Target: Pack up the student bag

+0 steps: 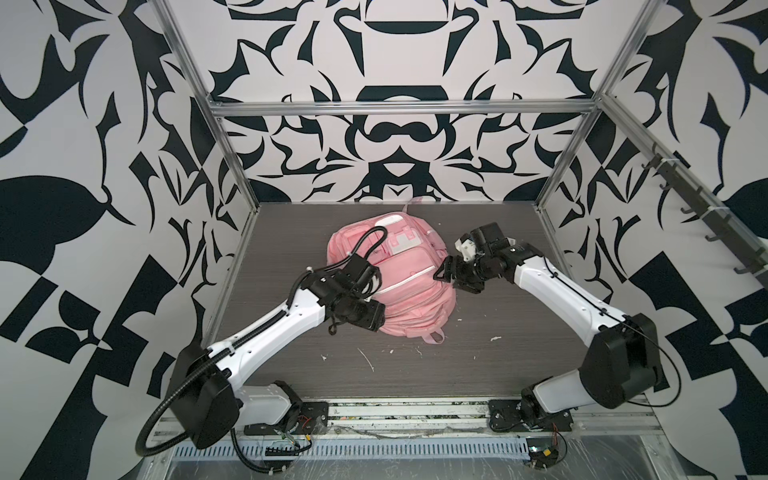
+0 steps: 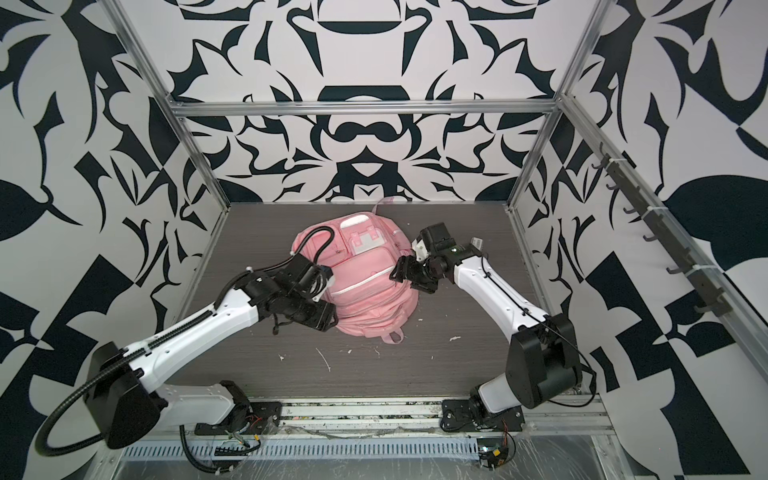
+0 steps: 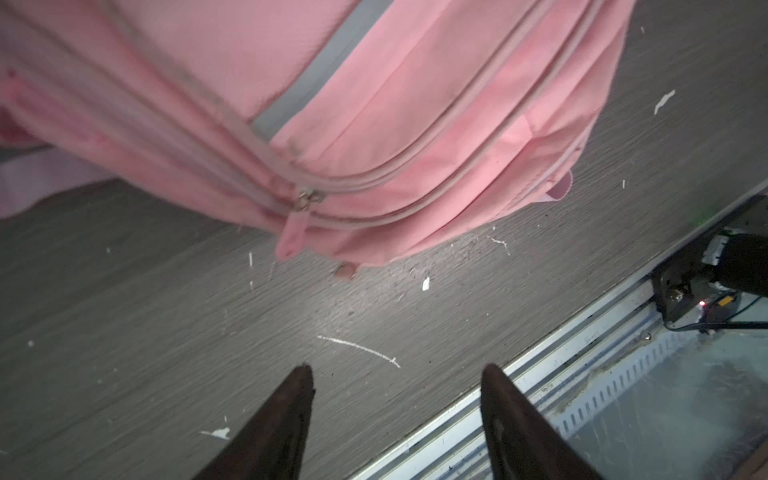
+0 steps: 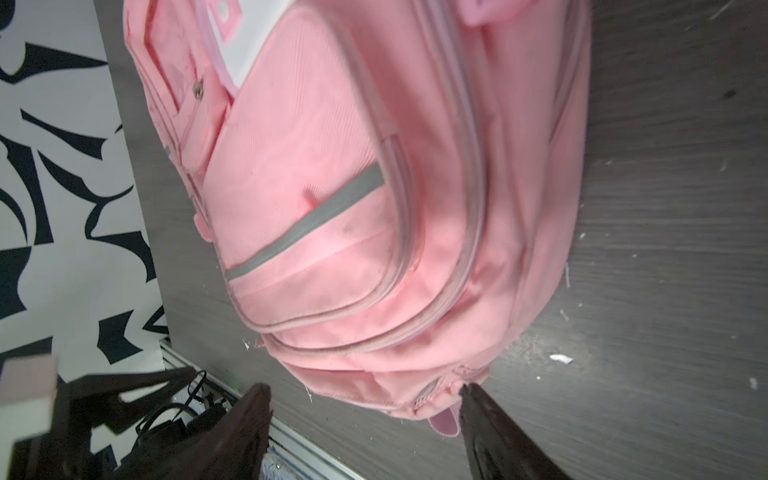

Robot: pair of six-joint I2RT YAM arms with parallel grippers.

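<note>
The student bag (image 1: pixel 409 286) (image 2: pixel 365 286) is a pink backpack lying flat, front pockets up, in the middle of the dark table in both top views. Its top loop (image 1: pixel 434 337) points toward the table's front. My left gripper (image 1: pixel 371 319) (image 3: pixel 395 368) hovers at the bag's left front side, open, with only bare table between its fingers. A zip pull (image 3: pixel 305 200) with a pink tab sits on the bag (image 3: pixel 374 124) ahead of it. My right gripper (image 1: pixel 441 271) (image 4: pixel 365 386) is open at the bag's right edge, holding nothing. Its fingertips are well back from the loop (image 4: pixel 444 419).
White scraps (image 1: pixel 368 359) are scattered over the table's front part. A metal rail (image 1: pixel 407 415) runs along the front edge, with both arm bases on it. Patterned walls and frame posts (image 1: pixel 239 183) close in the sides and back. A pink strap (image 1: pixel 409 204) trails at the back.
</note>
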